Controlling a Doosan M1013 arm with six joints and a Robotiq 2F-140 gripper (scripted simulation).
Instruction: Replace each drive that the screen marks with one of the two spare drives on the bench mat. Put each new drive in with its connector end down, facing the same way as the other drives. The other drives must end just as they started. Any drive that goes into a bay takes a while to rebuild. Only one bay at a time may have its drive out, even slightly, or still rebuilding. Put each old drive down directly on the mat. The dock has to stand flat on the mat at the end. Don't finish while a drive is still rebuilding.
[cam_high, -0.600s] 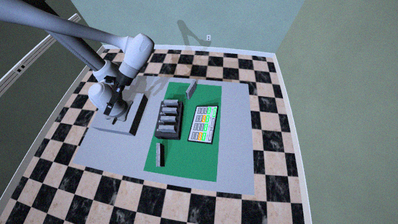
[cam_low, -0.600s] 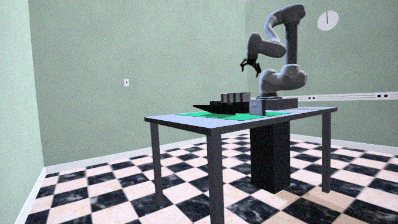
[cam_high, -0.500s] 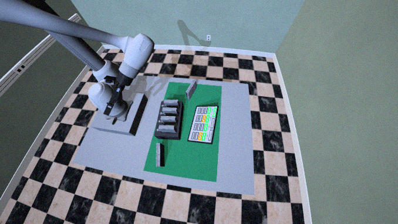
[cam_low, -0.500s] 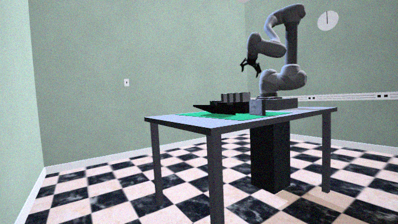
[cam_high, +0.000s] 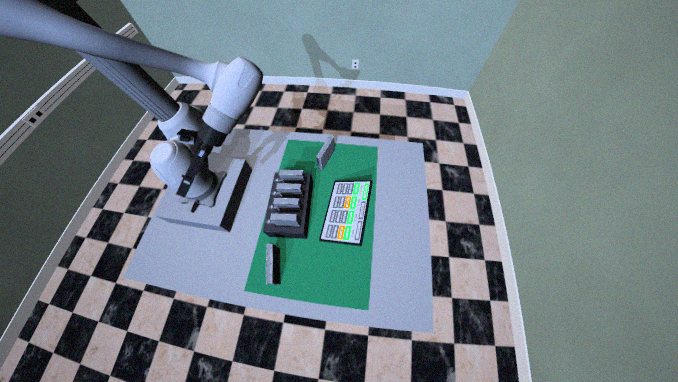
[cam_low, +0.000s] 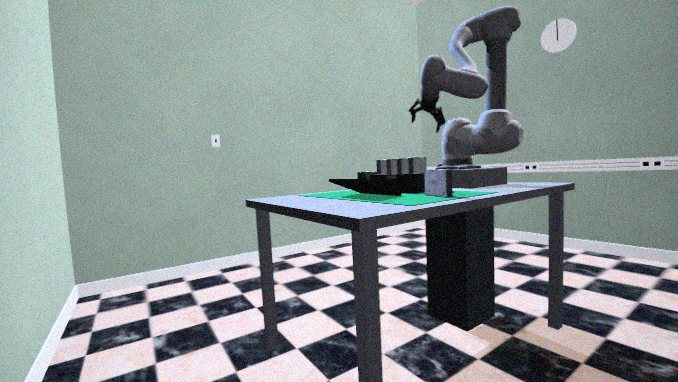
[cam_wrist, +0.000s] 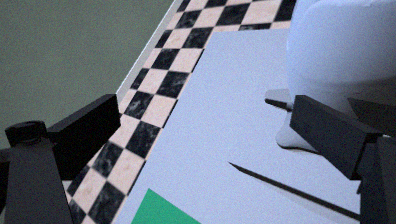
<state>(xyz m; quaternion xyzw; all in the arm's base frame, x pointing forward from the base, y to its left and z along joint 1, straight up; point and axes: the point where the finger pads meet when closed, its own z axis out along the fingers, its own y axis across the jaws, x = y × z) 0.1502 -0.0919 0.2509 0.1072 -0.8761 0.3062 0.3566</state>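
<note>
1. Nearest, the gripper (cam_high: 185, 161) (cam_low: 426, 124) (cam_wrist: 206, 110) hung high near the arm's base, fingers wide apart and holding nothing. A careless swing down from there could have clipped the dock.
2. Next, the dark dock (cam_high: 285, 233) (cam_low: 412, 184) stood on the green mat (cam_high: 320, 280) (cam_low: 472, 193) (cam_wrist: 160, 212), its four drives (cam_high: 286, 203) (cam_low: 402, 166) upright in a close row. I judged that wide fingers could nudge a neighbour, and that a crooked pull might tip the dock.
3. Beyond, one spare drive (cam_high: 270, 265) (cam_low: 436, 183) stood just beside the dock; the other spare (cam_high: 326, 152) stood turned at an angle near the mat's edge. Gripping that one without correcting its turn could jam it. I couldn't tell where their connectors pointed.
4. Farthest, the screen (cam_high: 346, 212) (cam_low: 370, 186) showed orange in two rows. Misreading it would pull a good drive; rushing the second swap would overlap the first's rebuild.
</note>
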